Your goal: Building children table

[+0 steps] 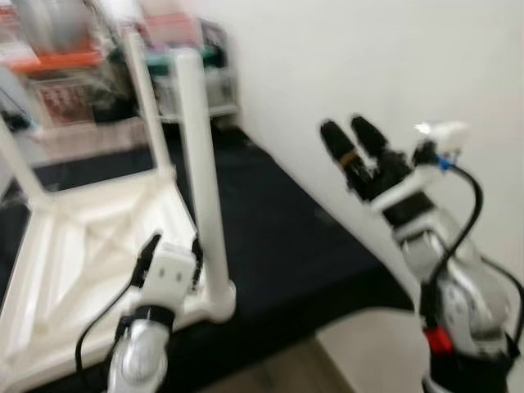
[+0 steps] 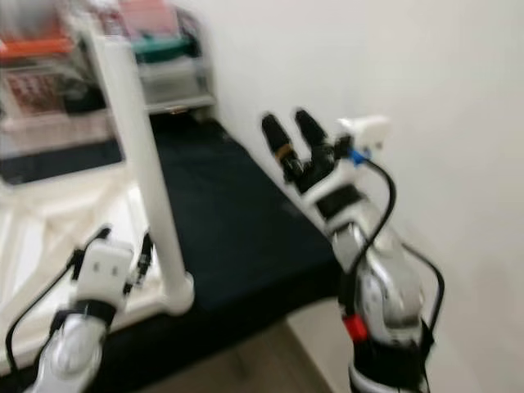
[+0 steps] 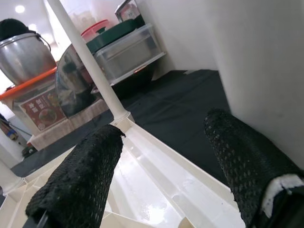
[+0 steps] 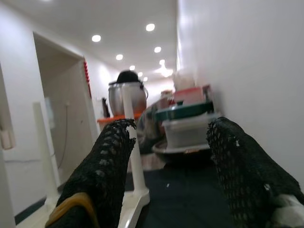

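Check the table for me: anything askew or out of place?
The white plastic children's table lies upside down on the black mat, legs pointing up, as assembly needs. The near corner leg stands straight. Nothing spilled or broken; the head views are blurred.

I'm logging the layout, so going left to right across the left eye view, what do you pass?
Upturned white table top → left gripper → upright white table leg → black mat → right gripper, raised with its fingers apart → white wall.
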Tool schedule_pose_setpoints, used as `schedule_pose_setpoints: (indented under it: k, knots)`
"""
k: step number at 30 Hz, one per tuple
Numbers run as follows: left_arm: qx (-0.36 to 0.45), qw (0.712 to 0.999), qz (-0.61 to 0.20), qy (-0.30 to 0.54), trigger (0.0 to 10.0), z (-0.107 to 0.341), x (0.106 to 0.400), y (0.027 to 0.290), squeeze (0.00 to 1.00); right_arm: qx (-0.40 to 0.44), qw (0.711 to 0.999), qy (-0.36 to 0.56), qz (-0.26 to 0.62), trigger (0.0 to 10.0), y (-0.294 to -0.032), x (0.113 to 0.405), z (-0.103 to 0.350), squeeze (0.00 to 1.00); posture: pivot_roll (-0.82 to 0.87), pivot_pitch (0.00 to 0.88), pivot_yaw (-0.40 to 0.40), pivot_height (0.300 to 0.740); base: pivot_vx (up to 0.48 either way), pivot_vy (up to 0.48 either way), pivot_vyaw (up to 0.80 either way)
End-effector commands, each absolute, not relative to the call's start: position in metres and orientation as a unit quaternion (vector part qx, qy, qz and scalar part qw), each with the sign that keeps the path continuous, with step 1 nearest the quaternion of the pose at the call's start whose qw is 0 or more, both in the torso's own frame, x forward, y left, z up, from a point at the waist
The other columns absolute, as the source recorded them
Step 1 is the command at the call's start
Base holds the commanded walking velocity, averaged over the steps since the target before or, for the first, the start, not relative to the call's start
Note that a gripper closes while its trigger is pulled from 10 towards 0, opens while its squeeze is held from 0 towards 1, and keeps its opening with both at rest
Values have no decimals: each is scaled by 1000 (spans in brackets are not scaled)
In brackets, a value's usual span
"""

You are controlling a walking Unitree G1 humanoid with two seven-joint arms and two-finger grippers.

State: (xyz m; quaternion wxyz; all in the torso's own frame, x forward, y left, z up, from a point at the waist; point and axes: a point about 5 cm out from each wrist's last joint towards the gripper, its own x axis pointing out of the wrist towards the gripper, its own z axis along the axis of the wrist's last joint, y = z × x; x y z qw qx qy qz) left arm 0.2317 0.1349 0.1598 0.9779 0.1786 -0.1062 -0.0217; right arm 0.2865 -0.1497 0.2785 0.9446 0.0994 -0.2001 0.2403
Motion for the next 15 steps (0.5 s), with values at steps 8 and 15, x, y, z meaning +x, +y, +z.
schedule_pose_setpoints:
  k: [8, 15]
  knots:
    - [183, 975, 6, -128, 10000, 167, 229, 137, 0, 107, 939, -185, 270, 10000, -137, 285, 275, 0, 38, 46, -2, 740, 0, 0, 0]
    - [178, 975, 9, -132, 10000, 169, 226, 137, 0, 104, 940, -196, 260, 10000, -140, 288, 278, 1000, 42, 42, -11, 740, 0, 0, 0]
